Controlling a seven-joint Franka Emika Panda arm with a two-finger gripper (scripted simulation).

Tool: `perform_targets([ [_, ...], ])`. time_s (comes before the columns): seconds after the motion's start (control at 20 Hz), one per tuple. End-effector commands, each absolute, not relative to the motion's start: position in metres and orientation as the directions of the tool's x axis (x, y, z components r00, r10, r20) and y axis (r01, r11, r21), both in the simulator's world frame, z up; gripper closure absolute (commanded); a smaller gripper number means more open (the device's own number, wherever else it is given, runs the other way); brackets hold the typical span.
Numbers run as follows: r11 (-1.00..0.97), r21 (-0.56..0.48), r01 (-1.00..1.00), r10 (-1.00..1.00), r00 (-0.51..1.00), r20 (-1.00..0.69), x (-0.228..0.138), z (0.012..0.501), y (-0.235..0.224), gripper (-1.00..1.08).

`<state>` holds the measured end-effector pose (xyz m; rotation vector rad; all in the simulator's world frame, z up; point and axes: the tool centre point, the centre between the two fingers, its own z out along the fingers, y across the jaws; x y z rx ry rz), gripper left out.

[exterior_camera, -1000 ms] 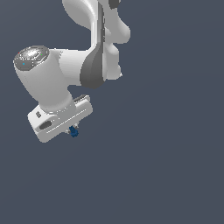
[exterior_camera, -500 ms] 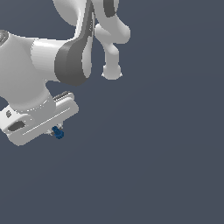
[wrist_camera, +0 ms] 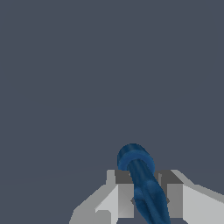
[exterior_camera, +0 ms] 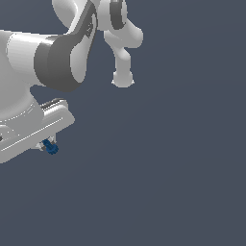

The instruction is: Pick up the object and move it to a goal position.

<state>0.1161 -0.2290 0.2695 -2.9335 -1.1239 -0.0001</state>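
Observation:
The object (exterior_camera: 51,147) is a tiny dark blue lumpy piece poking out under the white hand at the exterior view's left edge. In the wrist view the object (wrist_camera: 142,181) is a blue rod with a rounded head, pinched between the two grey fingers (wrist_camera: 124,192). My gripper (exterior_camera: 47,145) is shut on it and holds it off the dark floor. The fingers are mostly hidden behind the hand in the exterior view.
The white and grey arm (exterior_camera: 62,57) fills the exterior view's upper left, with an elbow link (exterior_camera: 122,77) hanging near the top centre. Everything else is a plain dark grey-blue surface (exterior_camera: 168,182).
The hand with the blue object has moved toward the exterior view's left and closer to the camera, so it looks larger and partly leaves the frame. The grip on the object is unchanged.

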Motion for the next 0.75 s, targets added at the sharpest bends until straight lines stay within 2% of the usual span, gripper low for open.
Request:
perform_targets([
  [0.0, -0.744, 0.0, 0.668, 0.668, 0.744, 0.0, 0.119, 0.2732, -0.2332, 1.08],
  [0.7, -0.744, 0.0, 0.668, 0.668, 0.744, 0.0, 0.125, 0.2796, -0.2412, 1.08],
])
